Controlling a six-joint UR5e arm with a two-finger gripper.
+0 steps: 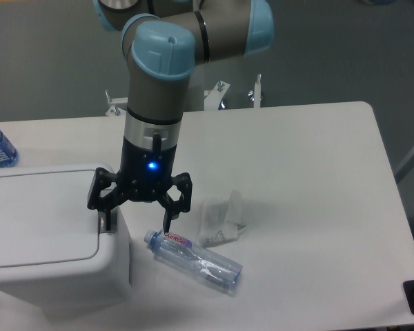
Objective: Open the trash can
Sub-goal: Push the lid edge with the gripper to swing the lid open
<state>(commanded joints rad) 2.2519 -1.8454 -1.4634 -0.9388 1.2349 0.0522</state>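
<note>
While the trash can [48,234] sits shut at the left, the gripper [136,224] hangs with fingers apart over its right edge.

Arm descends near-vertical from top of frame, grey wrist with blue caps. Gripper [137,222] points down at a slant, fingers spread wide; one fingertip [107,222] at right edge of trash can [48,234], other hanging beside it. Blue wrist light lit.
</note>
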